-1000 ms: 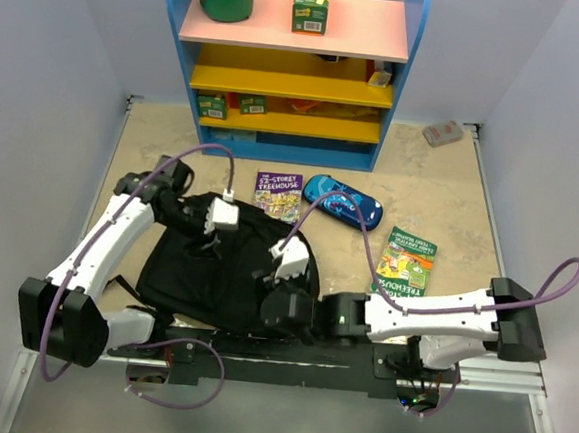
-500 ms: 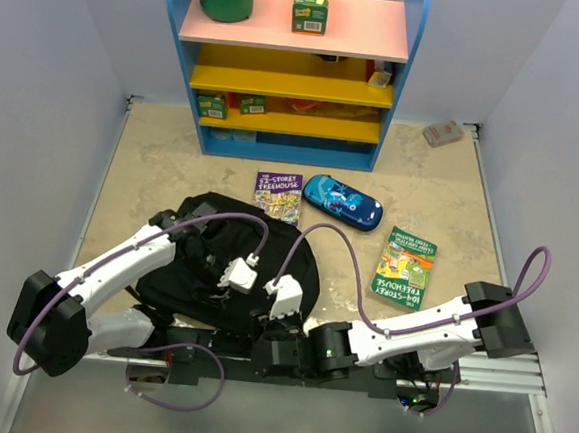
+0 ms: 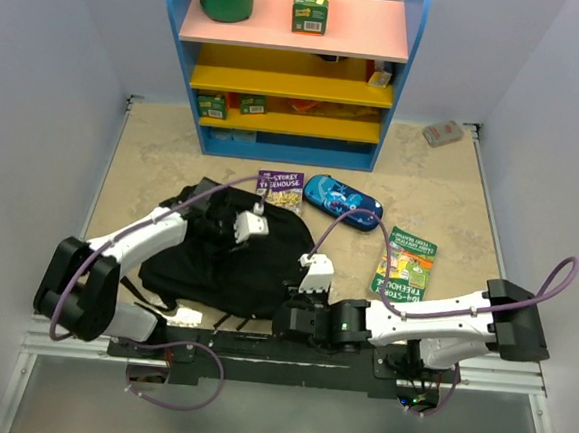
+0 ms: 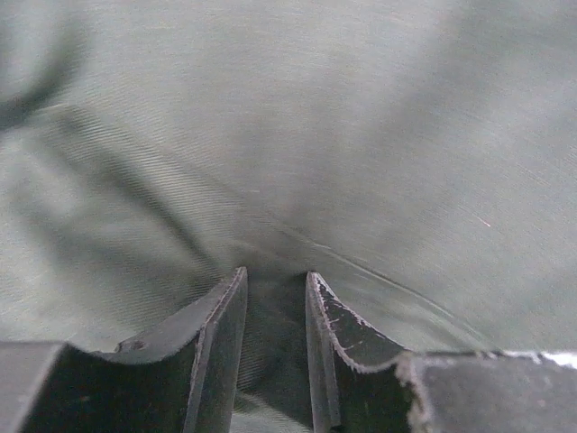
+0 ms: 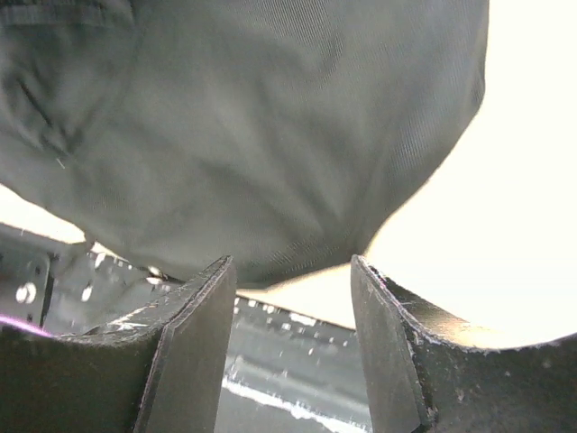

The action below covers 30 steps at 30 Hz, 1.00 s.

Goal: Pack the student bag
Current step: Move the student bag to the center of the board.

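Note:
The student bag point(image 3: 216, 261), a soft black backpack, lies slumped on the table's near left. My left gripper point(image 3: 240, 235) sits on the bag's top. In the left wrist view its jaws point(image 4: 275, 278) are part open over the black bag fabric point(image 4: 361, 135), which shows pull lines. My right gripper point(image 3: 281, 321) is at the bag's near right edge, open and empty. In the right wrist view point(image 5: 293, 263) the bag's rim point(image 5: 270, 135) lies just ahead of the fingers.
A purple book point(image 3: 279, 187) lies behind the bag, its lower part covered by it. A blue pencil case point(image 3: 342, 202) and a green book point(image 3: 406, 263) lie to the right. A blue shelf unit point(image 3: 291, 71) stands at the back. The metal rail point(image 5: 270, 361) runs below my right gripper.
My left gripper moved down onto the bag, and the bag shifted back over the purple book's lower edge. My right gripper shifted slightly right along the bag's near edge.

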### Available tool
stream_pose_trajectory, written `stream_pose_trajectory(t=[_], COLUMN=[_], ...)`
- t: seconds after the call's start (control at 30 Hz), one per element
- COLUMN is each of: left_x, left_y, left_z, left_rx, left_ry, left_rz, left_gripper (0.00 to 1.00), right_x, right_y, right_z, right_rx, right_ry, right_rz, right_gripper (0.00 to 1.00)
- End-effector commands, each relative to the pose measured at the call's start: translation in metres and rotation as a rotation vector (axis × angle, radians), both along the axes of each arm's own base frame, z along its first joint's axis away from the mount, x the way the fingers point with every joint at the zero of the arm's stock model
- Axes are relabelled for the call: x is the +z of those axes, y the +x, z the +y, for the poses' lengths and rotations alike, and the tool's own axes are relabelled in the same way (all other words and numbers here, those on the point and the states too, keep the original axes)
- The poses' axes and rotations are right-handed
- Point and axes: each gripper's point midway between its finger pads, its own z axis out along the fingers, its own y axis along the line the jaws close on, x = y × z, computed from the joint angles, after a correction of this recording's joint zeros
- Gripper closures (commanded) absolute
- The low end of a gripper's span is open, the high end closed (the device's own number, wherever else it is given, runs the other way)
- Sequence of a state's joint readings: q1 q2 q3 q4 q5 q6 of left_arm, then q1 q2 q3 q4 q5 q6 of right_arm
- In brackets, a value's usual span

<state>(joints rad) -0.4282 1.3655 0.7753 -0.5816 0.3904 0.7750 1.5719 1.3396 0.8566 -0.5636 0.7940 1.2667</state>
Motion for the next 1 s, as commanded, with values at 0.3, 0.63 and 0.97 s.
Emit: stream_pose_trajectory(t=[0.3,0.63,0.97], left_x=[0.058,0.074,0.053], left_y=[0.07,-0.048,-0.038], left_z=[0.004,0.001,0.006], left_rx=[0.141,-0.312,-0.279], left_ry=[-0.1,-0.189,-0.15], left_rz=[-0.172,-0.035,-0.059], left_gripper=[0.57,0.46,0.44], right_x=[0.023,0.025,0.009], right_y=[0.037,0.009,0.007], right_z=[0.018,0.094,0.126], right_rx=[-0.016,0.099,0.084], right_ry=[0.02,0.145,0.238], right_rz=[-0.092,-0.024,0.022], right_gripper=[0.44,0.34,0.33])
